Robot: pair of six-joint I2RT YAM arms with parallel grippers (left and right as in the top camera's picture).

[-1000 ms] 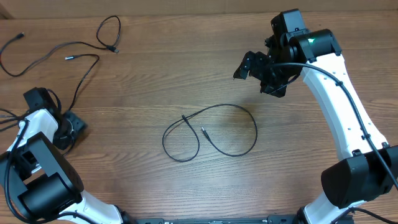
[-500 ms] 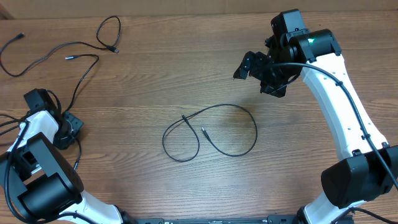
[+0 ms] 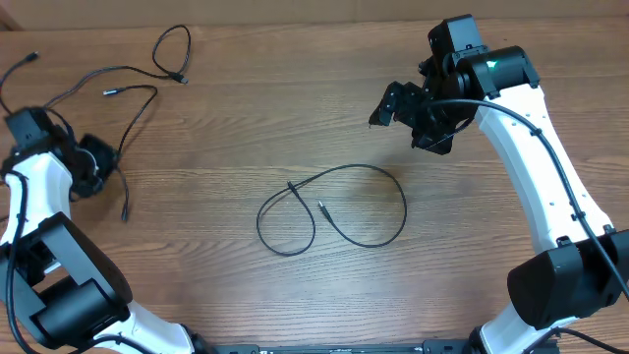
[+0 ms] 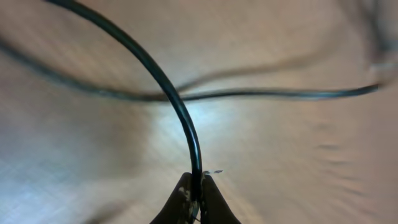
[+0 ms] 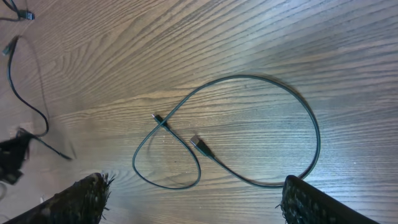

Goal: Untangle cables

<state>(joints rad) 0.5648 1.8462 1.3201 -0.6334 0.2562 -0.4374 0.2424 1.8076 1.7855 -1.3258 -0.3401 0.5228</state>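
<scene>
Open wood on every side of looped cable (image 3: 369, 165) at centre of table (image 3: 295, 118): passable left, right, near, far. Right gripper (image 3: 408, 123) parked just past loop's far-right, jaws wide apart. Far-left corner cluttered: loose cables (image 3: 138, 89) sprawled there, left gripper (image 3: 103, 165) clamped on cable strand (image 4: 189, 127) among them.

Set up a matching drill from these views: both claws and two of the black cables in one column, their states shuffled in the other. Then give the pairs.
Column one
1. left claw
2. right claw
3. thin black looped cable
4. thin black cable at the left edge

Column two
A. lies free in the middle of the wooden table
B. shut on a cable
C. open, holding nothing
D. pinched between two fingertips

Pairs: 1-B, 2-C, 3-A, 4-D
</scene>
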